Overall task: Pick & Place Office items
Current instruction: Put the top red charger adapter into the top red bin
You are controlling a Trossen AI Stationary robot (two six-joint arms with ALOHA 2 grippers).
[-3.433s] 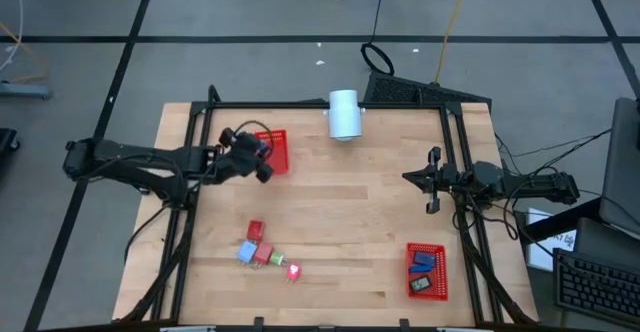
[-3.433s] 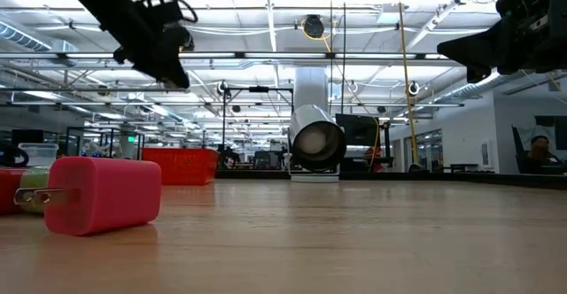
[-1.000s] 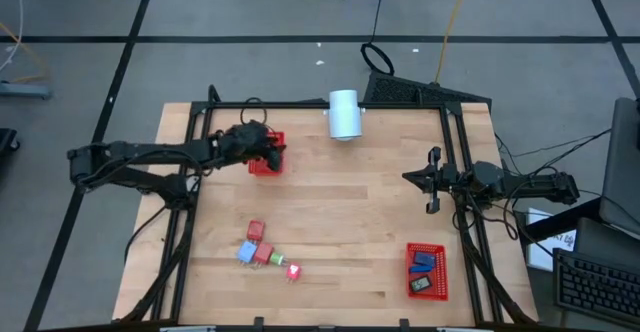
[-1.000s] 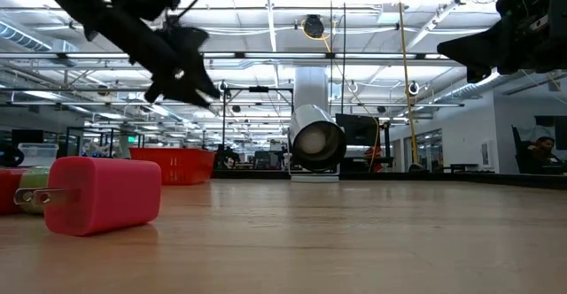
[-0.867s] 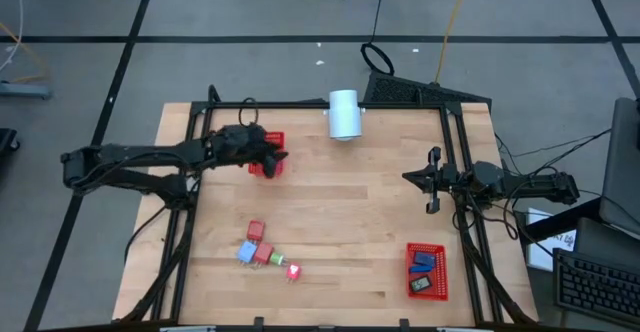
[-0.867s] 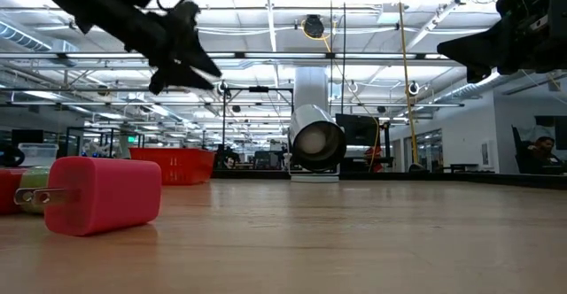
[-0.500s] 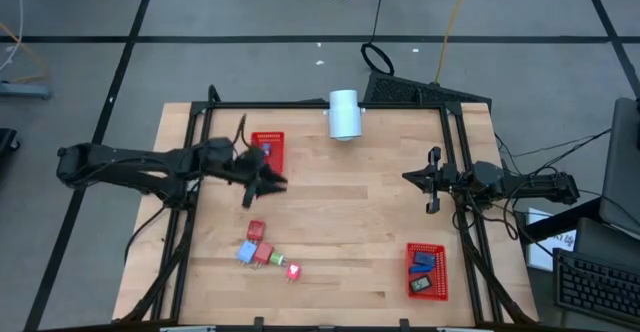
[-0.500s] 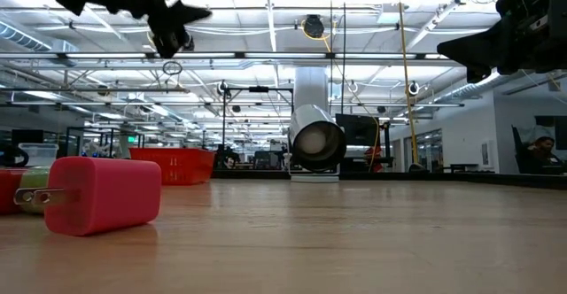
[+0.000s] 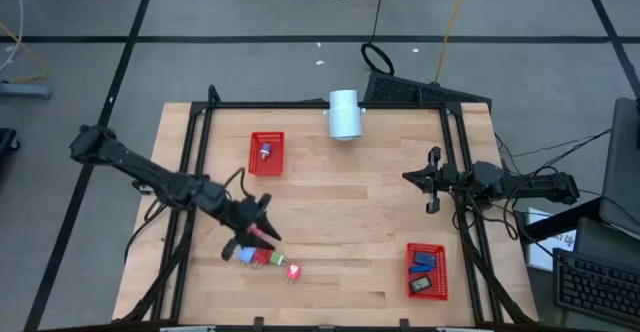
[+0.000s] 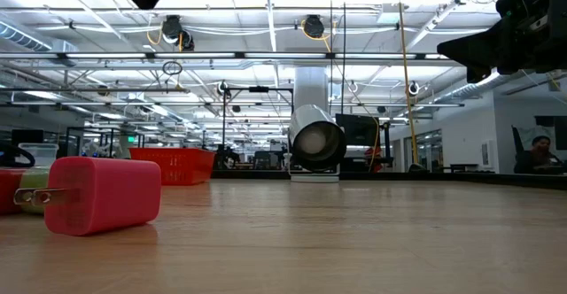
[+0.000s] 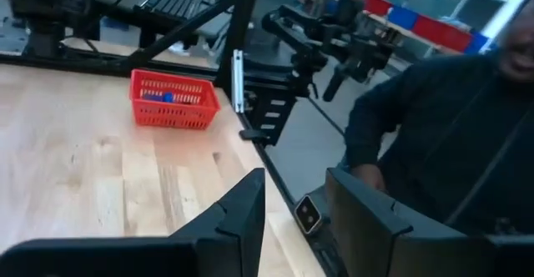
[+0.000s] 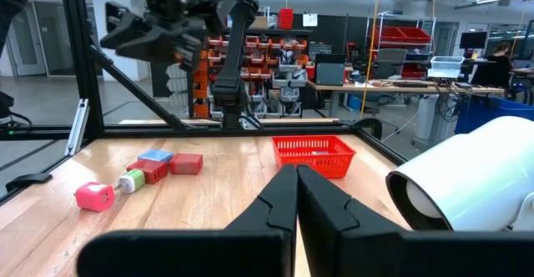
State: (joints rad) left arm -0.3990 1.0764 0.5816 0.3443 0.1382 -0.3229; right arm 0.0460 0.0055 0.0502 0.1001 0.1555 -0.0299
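While left gripper hovers part-open, empty, over the office items, centre on one piece before closing (right gripper parked, closed).

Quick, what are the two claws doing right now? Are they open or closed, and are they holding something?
Left claw: open, holding nothing, over the small pieces.
Right claw: closed, holding nothing, waiting at the right side.

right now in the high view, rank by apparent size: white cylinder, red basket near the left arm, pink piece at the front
1. white cylinder and red basket: look alike, no ranking
2. pink piece, smallest
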